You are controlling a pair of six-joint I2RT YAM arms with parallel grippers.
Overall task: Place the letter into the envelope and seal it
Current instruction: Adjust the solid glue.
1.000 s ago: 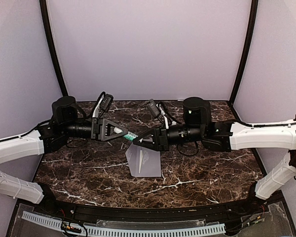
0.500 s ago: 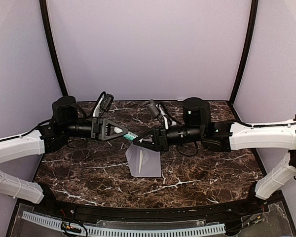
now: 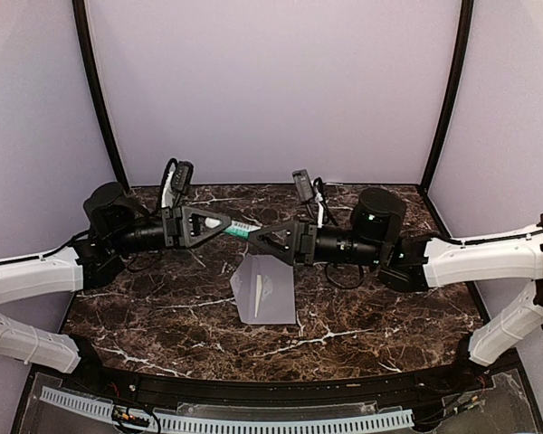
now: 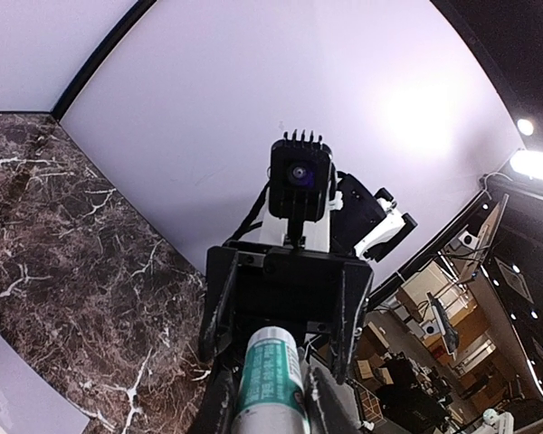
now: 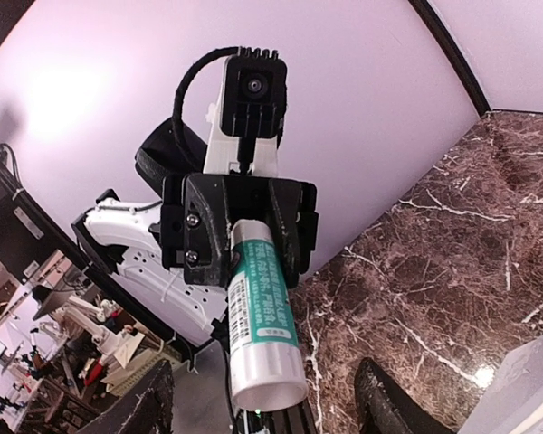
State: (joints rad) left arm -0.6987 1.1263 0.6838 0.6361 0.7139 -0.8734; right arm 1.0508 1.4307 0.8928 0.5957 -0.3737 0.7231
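Right gripper (image 3: 255,238) jaws now wide apart

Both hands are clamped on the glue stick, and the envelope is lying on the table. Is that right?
Not quite. Only the left hand is clamped on the glue stick. The right wrist view shows the right hand with its fingers spread on either side of the stick's end, not touching it. The envelope does lie on the table.
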